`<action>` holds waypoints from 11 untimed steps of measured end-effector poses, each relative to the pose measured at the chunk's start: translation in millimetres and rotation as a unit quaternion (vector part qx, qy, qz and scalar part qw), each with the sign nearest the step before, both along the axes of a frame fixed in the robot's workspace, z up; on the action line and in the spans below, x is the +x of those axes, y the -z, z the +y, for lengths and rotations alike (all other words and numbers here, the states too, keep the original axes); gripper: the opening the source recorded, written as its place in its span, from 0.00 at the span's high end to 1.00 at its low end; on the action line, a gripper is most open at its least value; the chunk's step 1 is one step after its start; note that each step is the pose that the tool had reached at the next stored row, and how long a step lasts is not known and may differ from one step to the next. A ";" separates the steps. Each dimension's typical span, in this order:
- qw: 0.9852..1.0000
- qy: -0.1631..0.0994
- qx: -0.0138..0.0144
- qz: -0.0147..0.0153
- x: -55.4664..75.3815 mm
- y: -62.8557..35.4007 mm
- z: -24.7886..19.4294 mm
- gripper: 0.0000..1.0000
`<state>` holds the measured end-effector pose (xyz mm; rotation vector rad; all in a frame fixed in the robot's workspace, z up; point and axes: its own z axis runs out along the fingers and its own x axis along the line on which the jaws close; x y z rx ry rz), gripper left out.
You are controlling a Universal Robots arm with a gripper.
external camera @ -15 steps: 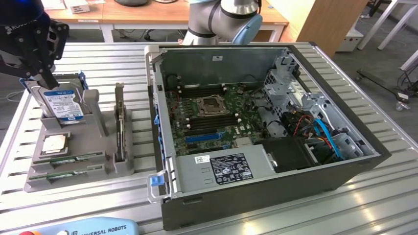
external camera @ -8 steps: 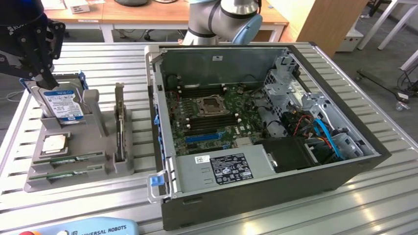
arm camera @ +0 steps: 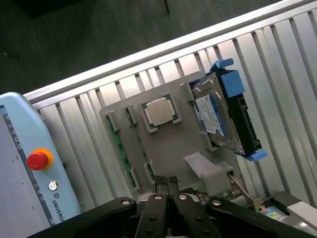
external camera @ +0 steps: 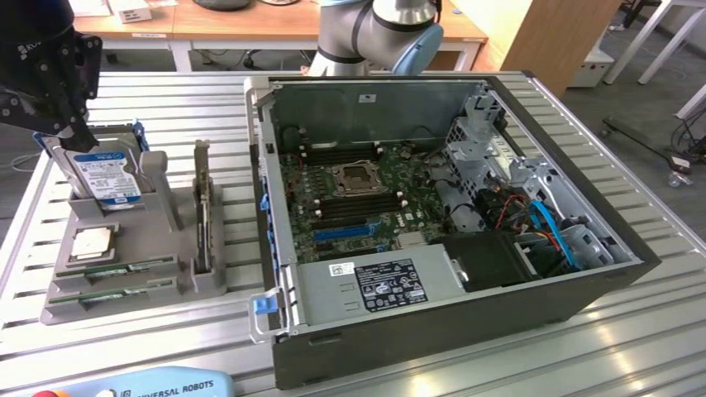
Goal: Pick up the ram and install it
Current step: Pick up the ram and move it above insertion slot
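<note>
Two alike green sticks (external camera: pixel 116 269) (external camera: pixel 115 291) lie flat in the front slots of a grey tray (external camera: pixel 165 308); one of them is the ram, and I cannot tell which. The wrist view shows them as thin green strips (arm camera: pixel 119 148) (arm camera: pixel 140 146) beside the CPU. My gripper (external camera: pixel 66 136) hangs high above the tray, nearer to the sticks than to the upright hard drive (external camera: pixel 105 178). Its fingers (arm camera: pixel 156 208) are shut with nothing between them. The open computer case (external camera: pixel 441 331) shows dark memory slots (external camera: pixel 342 204) next to the CPU socket (external camera: pixel 359 176).
The tray also holds a CPU (external camera: pixel 91 241) (arm camera: pixel 159 111), the blue-railed hard drive (arm camera: pixel 223 114) and an upright dark expansion card (external camera: pixel 202 217). A teach pendant (external camera: pixel 144 385) with a red stop button (arm camera: pixel 37 159) lies at the slatted table's front edge. Desks stand behind.
</note>
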<state>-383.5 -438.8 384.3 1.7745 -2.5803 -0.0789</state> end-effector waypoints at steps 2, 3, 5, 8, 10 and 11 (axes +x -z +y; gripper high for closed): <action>1.000 -0.019 0.000 0.000 0.0 0.1 0.0 0.90; 1.000 -0.028 0.000 0.000 0.0 0.2 0.0 0.90; 0.999 -0.046 0.000 0.000 0.0 0.4 0.0 0.90; 0.997 -0.073 0.000 0.000 0.0 0.6 0.0 0.90; 0.996 -0.091 0.000 0.000 0.0 0.7 0.0 0.90; 0.995 -0.100 0.000 0.000 0.0 0.8 0.0 0.90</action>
